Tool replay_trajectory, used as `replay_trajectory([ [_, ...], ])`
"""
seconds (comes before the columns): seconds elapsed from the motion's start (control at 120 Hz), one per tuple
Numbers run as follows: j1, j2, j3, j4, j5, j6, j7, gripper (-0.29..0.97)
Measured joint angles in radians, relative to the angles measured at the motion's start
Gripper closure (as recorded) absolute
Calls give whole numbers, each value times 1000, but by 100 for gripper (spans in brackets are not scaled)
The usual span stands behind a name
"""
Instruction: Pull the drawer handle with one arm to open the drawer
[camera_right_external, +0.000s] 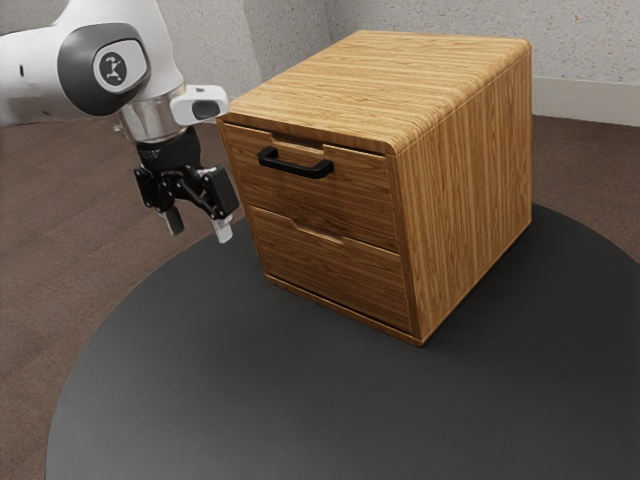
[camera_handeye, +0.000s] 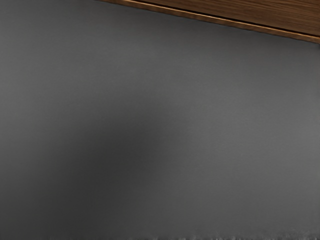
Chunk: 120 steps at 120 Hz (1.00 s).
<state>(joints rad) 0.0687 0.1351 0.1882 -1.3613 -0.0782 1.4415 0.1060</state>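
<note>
Black handle (camera_right_external: 295, 164) on the shut top drawer (camera_right_external: 335, 200) of a wood cabinet (camera_right_external: 470, 180) on the counter (camera_right_external: 300, 400); hand (camera_right_external: 198, 227) hangs near it, lower, fingers (camera_right_external: 222, 231) wide and empty, likely staged for the approach.

Even, diffuse lighting, moderately bright. Top of cabinet (camera_right_external: 400, 90) lit brightest, side face slightly darker. Faint soft shadow on bench (camera_right_external: 300, 400) at cabinet base. Broad, soft-edged dark shadow patch (camera_handeye: 130, 150) on bench in wrist view.

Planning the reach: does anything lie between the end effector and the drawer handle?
No. The exterior view shows only open air between the end effector and the handle.
</note>
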Motion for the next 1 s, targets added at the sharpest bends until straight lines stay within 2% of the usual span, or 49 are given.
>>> replay_trajectory([
  [0.15,-2,-5,-1,10,3,-6,25,0],
  [0.217,2,-82,-14,69,0,-4,59,0],
  [0.267,51,-154,-76,100,-33,5,129,0],
  [0.333,134,-183,-180,114,-75,12,228,0],
  [0.4,164,-183,-309,118,-16,26,319,0],
  [0.483,41,-168,-385,119,47,52,440,0],
  [0.6,-156,-165,-418,116,107,76,586,0],
  [0.7,-243,-193,-417,62,122,109,710,0],
  [0.742,-217,-206,-415,40,122,124,759,0],
  [0.867,-26,-227,-397,20,121,142,886,0],
  [1.0,-7,-226,-389,-9,110,147,995,0],
])
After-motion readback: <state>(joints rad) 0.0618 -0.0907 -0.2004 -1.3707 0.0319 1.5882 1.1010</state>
